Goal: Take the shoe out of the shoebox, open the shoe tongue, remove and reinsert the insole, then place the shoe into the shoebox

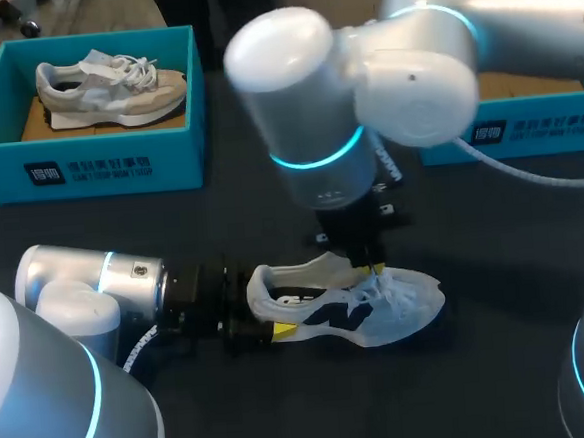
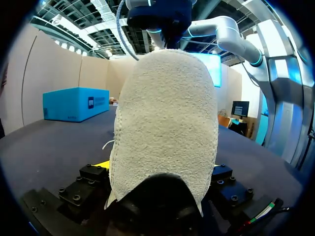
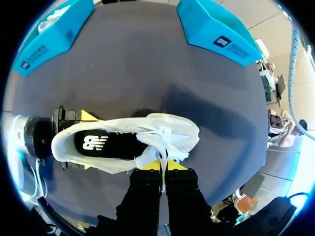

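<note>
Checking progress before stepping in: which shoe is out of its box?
The white shoe on the table, held by left gripper and right gripper; the beige shoe lies in the left blue box.

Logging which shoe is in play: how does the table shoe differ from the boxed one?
The table shoe is white with dark panels; the boxed shoe is beige and grey. The table shoe is gripped by the left pincer and right pincer; the boxed shoe sits untouched. Both are laced.

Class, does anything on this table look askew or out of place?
Only the white shoe: it sits on the table, heel clamped by the left gripper, its tongue pulled up and pinched by the right gripper. The beige shoe lies neatly in its shoebox.
</note>
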Robot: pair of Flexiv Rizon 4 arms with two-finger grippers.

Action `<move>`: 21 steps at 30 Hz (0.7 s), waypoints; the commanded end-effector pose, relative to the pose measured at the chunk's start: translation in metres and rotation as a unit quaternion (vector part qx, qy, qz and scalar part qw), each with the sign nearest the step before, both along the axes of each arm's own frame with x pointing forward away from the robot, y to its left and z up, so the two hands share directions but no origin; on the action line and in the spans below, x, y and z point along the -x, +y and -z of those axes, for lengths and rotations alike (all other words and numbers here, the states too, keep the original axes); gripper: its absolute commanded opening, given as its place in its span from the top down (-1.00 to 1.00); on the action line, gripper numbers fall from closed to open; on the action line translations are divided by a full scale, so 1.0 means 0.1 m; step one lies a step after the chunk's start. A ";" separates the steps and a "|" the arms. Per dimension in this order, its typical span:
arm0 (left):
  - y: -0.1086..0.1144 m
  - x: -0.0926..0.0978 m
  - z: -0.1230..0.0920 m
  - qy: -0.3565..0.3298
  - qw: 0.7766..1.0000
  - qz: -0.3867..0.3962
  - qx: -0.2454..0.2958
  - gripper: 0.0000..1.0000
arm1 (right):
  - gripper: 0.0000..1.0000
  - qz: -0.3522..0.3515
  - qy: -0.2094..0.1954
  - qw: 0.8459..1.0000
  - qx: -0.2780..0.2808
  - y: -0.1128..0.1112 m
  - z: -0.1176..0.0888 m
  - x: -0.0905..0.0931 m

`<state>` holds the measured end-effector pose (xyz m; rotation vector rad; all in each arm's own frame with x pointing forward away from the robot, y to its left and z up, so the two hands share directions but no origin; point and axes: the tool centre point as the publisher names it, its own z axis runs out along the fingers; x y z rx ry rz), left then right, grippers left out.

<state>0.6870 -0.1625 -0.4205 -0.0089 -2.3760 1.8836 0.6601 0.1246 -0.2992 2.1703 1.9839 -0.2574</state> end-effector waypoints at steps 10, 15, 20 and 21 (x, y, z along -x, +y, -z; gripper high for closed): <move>-0.02 0.00 0.02 0.000 1.000 -0.001 0.000 1.00 | 1.00 -0.076 -0.025 0.970 -0.231 -0.32 0.04 -0.01; -0.02 0.00 0.02 0.000 1.000 -0.001 0.000 1.00 | 1.00 -0.082 -0.028 0.961 -0.264 -0.46 0.11 -0.01; -0.02 0.00 0.02 0.000 1.000 -0.001 0.000 1.00 | 1.00 -0.091 -0.026 0.952 -0.291 -0.57 0.17 0.00; -0.02 0.00 0.02 0.000 1.000 -0.001 0.000 1.00 | 1.00 -0.099 -0.027 0.948 -0.300 -0.59 0.19 -0.01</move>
